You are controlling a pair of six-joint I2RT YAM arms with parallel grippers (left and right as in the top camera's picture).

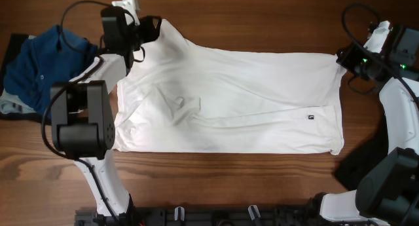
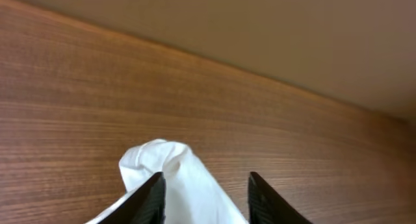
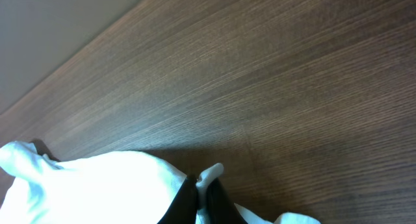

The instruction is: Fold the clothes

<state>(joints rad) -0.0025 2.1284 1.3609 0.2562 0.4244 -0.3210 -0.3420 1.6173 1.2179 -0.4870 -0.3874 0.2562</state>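
While pinching white shirt [image 1: 229, 98], both claws closed.

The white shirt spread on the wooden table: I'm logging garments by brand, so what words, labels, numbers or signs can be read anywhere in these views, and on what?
No text is readable.
Small dark tag on the white shirt: too small to read.

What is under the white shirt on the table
Only the wooden table shows around the white shirt, which lies spread flat. Whatever sits beneath the cloth is covered. The blue clothes lie beside it at the table's edge, not under it.
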